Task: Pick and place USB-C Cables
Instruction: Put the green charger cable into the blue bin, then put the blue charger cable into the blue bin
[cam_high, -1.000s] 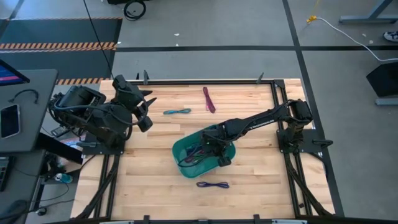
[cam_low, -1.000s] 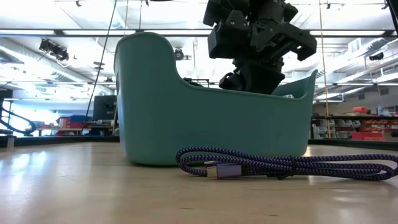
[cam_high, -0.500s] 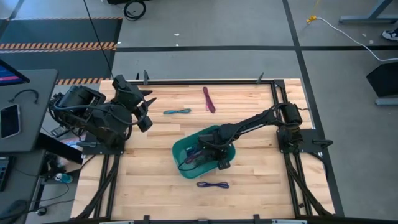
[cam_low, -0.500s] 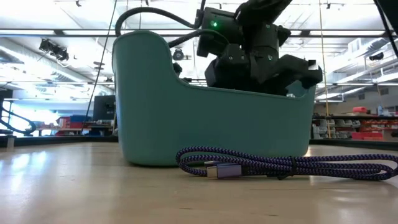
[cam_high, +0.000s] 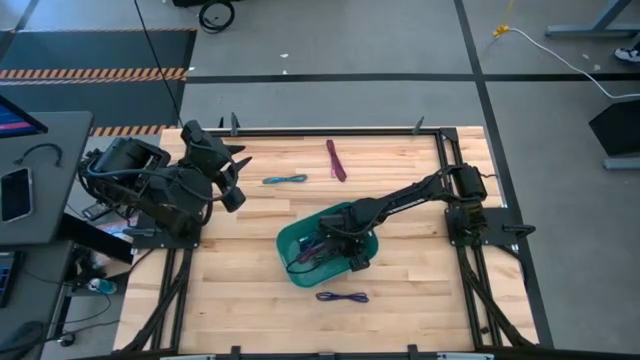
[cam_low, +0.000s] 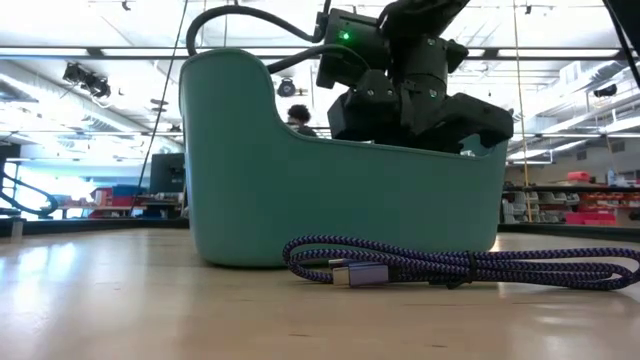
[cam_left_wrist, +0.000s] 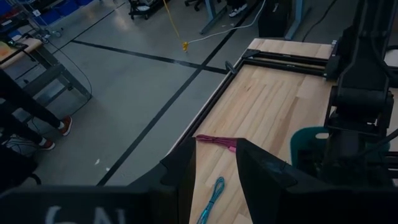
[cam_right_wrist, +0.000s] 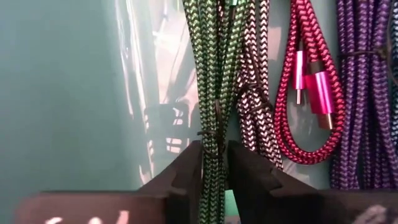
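**Q:** Wooden counter (cam_high: 250, 250), grey workshop floor around it. Where are the arms?

**A:** Seen from above, the right arm reaches from its base at the counter's right edge down into a teal bin (cam_high: 292, 243) near the middle. The right gripper (cam_right_wrist: 214, 163) is inside the bin. The left gripper (cam_high: 232, 178) hangs over the counter's left side, well apart from the bin.

**Q:** How do the right gripper's fingers stand?

**A:** Nearly together. In the right wrist view the two dark fingers (cam_right_wrist: 186, 171) sit close on either side of a green braided cable (cam_right_wrist: 214, 81), with only the cable's width between them. They look to be releasing it near its black tie.

**Q:** What else lies in the bin?

**A:** Just beside the green cable is a grey-and-white cable (cam_right_wrist: 252, 99), then a red cable (cam_right_wrist: 308, 93) with metallic pink plugs, then a purple cable (cam_right_wrist: 367, 93). All rest on the bin's teal floor.

**Q:** And the left gripper's fingers?

**A:** Spread, with a clear gap, holding nothing. Through that gap the left wrist view shows a teal cable (cam_left_wrist: 212, 199) on the wood and a maroon cable (cam_left_wrist: 214, 141) farther on.

**Q:** Any cables outside the bin?

**A:** Three. From above, the teal one (cam_high: 285, 180) and the maroon one (cam_high: 336, 160) lie on the far part of the counter. A purple-and-black cable (cam_low: 450, 265) lies on the near side, just in front of the bin in the low view.
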